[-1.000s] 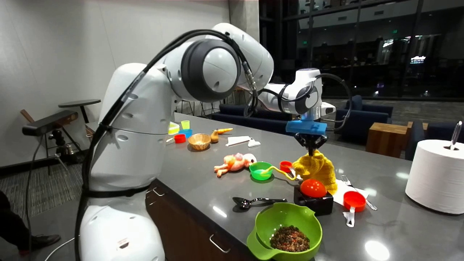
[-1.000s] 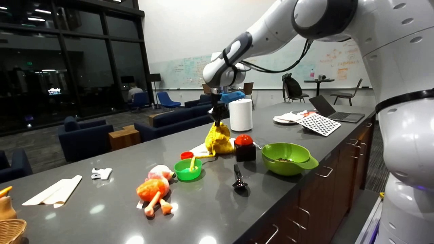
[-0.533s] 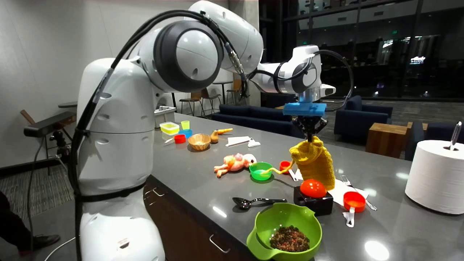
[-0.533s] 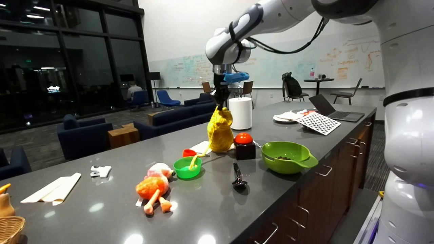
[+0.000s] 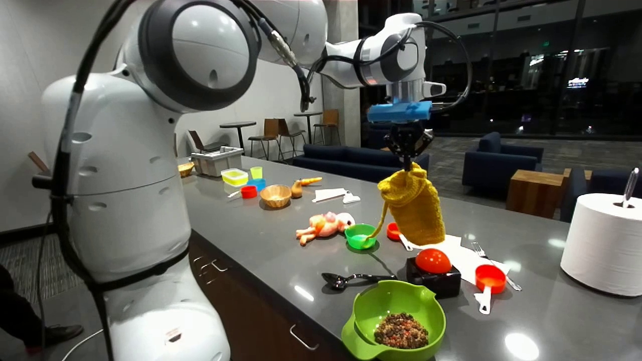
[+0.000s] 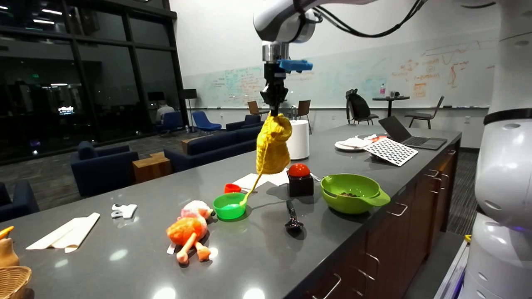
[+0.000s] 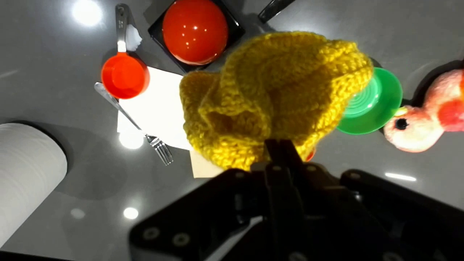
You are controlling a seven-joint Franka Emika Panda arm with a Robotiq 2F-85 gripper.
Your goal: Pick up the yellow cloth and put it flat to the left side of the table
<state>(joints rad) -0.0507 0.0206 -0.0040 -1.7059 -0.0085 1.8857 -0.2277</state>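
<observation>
The yellow cloth (image 5: pixel 419 213) hangs limp and bunched in the air above the table (image 5: pixel 281 250); it also shows in an exterior view (image 6: pixel 273 147) and in the wrist view (image 7: pixel 290 83). My gripper (image 5: pixel 407 166) is shut on the cloth's upper edge, with the fingers pointing down. The fingertips also show in an exterior view (image 6: pixel 274 113) and, close together against the fabric, in the wrist view (image 7: pixel 281 143). A thin yellow strand hangs from the cloth to the small green cup (image 6: pixel 230 211). The fabric between the fingers is hidden.
Near the cloth are a red-topped black button box (image 5: pixel 434 265), a green bowl of peppercorns (image 5: pixel 396 321), a black spoon (image 5: pixel 351 279), a red measuring cup (image 5: pixel 490 278), a paper towel roll (image 5: pixel 604 245) and a plush toy (image 6: pixel 189 228). A napkin (image 6: pixel 64 232) lies farther along the table.
My gripper has risen with the yellow cloth, lifting it off the table. The cloth hangs higher and the white paper beneath shows more. The strand has pulled nearly straight.
</observation>
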